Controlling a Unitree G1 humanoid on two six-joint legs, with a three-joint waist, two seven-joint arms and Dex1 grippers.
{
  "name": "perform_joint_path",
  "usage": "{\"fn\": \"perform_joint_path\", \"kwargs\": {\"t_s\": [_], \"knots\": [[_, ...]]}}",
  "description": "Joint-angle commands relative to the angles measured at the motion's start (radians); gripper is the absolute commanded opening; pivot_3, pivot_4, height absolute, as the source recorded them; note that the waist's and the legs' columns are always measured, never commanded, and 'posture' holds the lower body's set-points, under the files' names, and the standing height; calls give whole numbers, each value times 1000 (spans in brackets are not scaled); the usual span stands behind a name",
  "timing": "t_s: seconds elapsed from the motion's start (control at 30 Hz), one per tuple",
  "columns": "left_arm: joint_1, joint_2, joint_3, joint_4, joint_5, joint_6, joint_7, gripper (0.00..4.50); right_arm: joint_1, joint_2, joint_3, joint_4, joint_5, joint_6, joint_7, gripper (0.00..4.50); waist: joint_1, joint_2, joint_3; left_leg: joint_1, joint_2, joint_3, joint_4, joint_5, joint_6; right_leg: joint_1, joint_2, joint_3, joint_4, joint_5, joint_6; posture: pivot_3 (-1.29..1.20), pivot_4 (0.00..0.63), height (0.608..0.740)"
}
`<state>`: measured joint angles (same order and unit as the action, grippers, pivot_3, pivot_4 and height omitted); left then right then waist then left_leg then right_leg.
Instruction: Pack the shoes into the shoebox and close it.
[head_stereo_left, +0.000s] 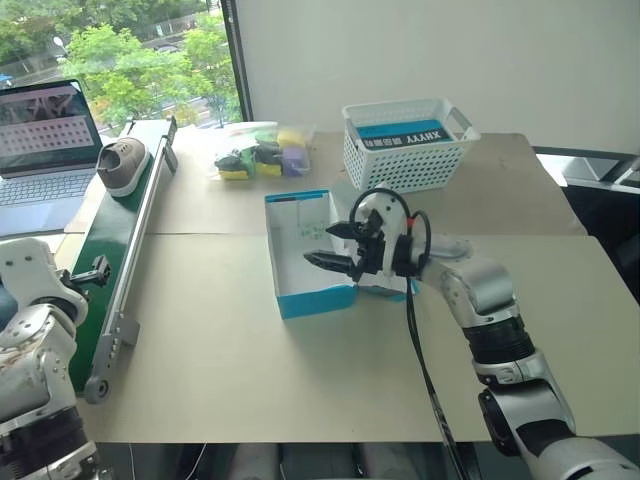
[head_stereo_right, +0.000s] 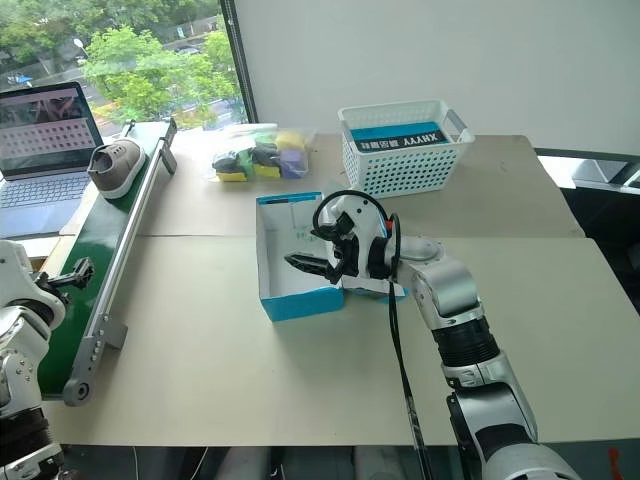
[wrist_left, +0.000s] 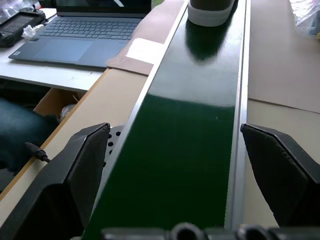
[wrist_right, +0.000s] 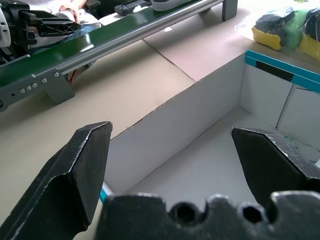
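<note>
While only one small grey-brown laced sneaker (head_stereo_left: 122, 165) stands at the far end of the long green conveyor belt (head_stereo_left: 118, 262) on the left, the left gripper (head_stereo_left: 88, 273) hangs released, fingers spread, over the belt's near end, well short of it. A reach along the narrow belt could knock the sneaker off the side toward the open grey laptop (head_stereo_left: 42, 150) just beside it. Nearer the middle, a clear bag of yellow, black and purple items (head_stereo_left: 260, 152) lies on the beige desk (head_stereo_left: 220, 340), apart from the work. The bright blue cardboard shoebox with a white inside (head_stereo_left: 300, 250) sits open and empty in mid-desk. The right gripper (head_stereo_left: 340, 247) hovers released over its right edge; it stands in the way of a shoe coming in, and could nudge the light box. Behind stands a white lattice plastic basket (head_stereo_left: 405, 145). A second sneaker cannot be made out.
</note>
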<state>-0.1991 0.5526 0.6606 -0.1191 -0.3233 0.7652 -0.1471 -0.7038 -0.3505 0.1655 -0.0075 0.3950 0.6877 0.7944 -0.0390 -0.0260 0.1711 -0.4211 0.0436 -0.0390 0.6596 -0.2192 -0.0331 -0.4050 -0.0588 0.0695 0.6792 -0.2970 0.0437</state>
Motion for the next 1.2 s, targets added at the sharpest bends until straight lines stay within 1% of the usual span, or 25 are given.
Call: {"fn": "perform_joint_path", "kwargs": {"t_s": [0.03,0.13,0.33,0.47,0.83,0.93,1.0,1.03,1.1,1.13,1.17,1.2], "knots": [[-25,35,8,26,-39,-8,-51,4500,-28,0,-16,-35,5,-9,0,4466,0,0,0,0,0,0,0,0,0,0,0,0,0,0,0,0,150,740],[-27,66,-3,66,-47,2,-84,4500,-23,-1,-15,-39,6,2,-4,4466,-3,0,0,0,0,0,0,0,0,0,0,0,0,0,0,0,150,740],[-29,119,-31,140,-21,-19,-105,4500,-8,-12,-19,-53,17,40,-15,4466,-7,0,0,0,0,0,0,0,0,0,0,0,0,0,0,0,150,740],[-35,124,-41,142,-25,-18,-104,4500,1,-32,-11,-57,7,46,-3,4466,-5,0,0,0,0,0,0,0,0,0,0,0,0,0,0,0,150,740],[-52,123,-61,186,-17,-31,-97,4500,-3,-36,-25,-56,16,56,-15,4466,-6,0,0,0,0,0,0,0,0,-1,0,0,0,0,0,0,150,740],[-69,119,-44,218,-28,5,-75,4500,-4,-41,-25,-55,12,58,-15,4466,-5,0,0,0,0,0,0,0,0,0,0,0,0,0,0,0,150,740],[-76,120,-36,246,-27,23,-57,3982,-5,-45,-25,-56,8,60,-16,4500,-4,0,0,0,0,0,0,0,0,-1,0,0,0,0,0,0,150,740],[-78,119,-34,256,-27,26,-50,3837,-5,-48,-26,-56,7,60,-16,4500,-4,0,0,0,0,0,0,0,0,0,0,0,0,0,0,0,150,740],[-83,112,-29,259,-37,29,-46,3060,-6,-53,-27,-55,4,61,-19,4500,-4,0,0,0,0,0,0,0,0,0,0,0,1,0,0,0,150,740],[-89,107,-27,253,-45,34,-45,2796,-6,-55,-28,-56,4,62,-21,4500,-2,0,0,1,0,0,0,0,0,0,0,0,1,0,0,0,150,740],[-94,104,-26,248,-50,38,-44,2572,-7,-57,-28,-57,4,63,-22,4500,-1,0,0,1,0,0,0,0,0,0,0,0,1,0,0,0,150,740],[-98,103,-28,243,-56,44,-45,2446,-8,-59,-28,-57,4,64,-23,4500,-1,0,0,2,0,0,0,0,0,0,0,0,1,0,0,0,150,740]]}}
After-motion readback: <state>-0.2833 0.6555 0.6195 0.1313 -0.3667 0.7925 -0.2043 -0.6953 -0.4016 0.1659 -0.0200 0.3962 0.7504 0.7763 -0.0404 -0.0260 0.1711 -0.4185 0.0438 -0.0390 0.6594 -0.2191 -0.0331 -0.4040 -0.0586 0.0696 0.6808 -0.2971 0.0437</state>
